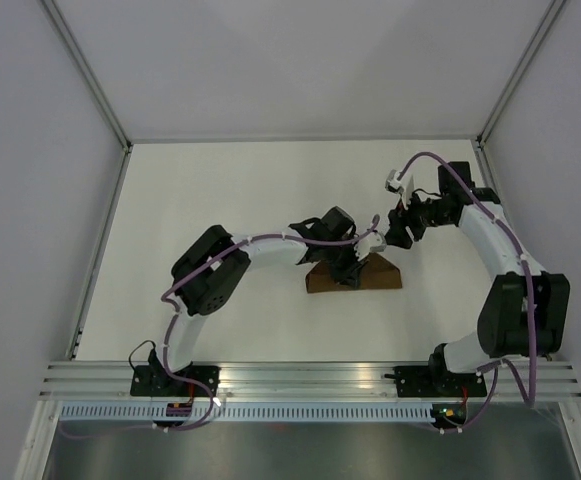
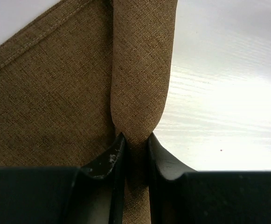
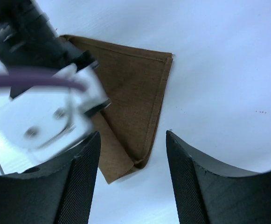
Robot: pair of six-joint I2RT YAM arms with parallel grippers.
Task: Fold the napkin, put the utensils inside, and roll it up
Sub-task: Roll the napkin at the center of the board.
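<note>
The dark-brown napkin [image 1: 375, 274] lies folded into a wedge near the table's middle. My left gripper [image 1: 348, 267] stands down on its middle. In the left wrist view the gripper [image 2: 135, 140] is shut on a rolled band of the napkin [image 2: 142, 70], which runs up between the black fingertips [image 2: 109, 156]. My right gripper [image 1: 398, 238] hangs just beyond the napkin's far right side. Seen from the right wrist, the gripper [image 3: 133, 135] is open and empty above the napkin [image 3: 135, 88], apart from it. The utensils are out of view.
The white table [image 1: 220, 200] is walled at the back and both sides. A metal rail [image 1: 300, 378] runs along the near edge at the arm bases. The left arm's wrist [image 3: 42, 93], with a purple cable, fills the upper left of the right wrist view.
</note>
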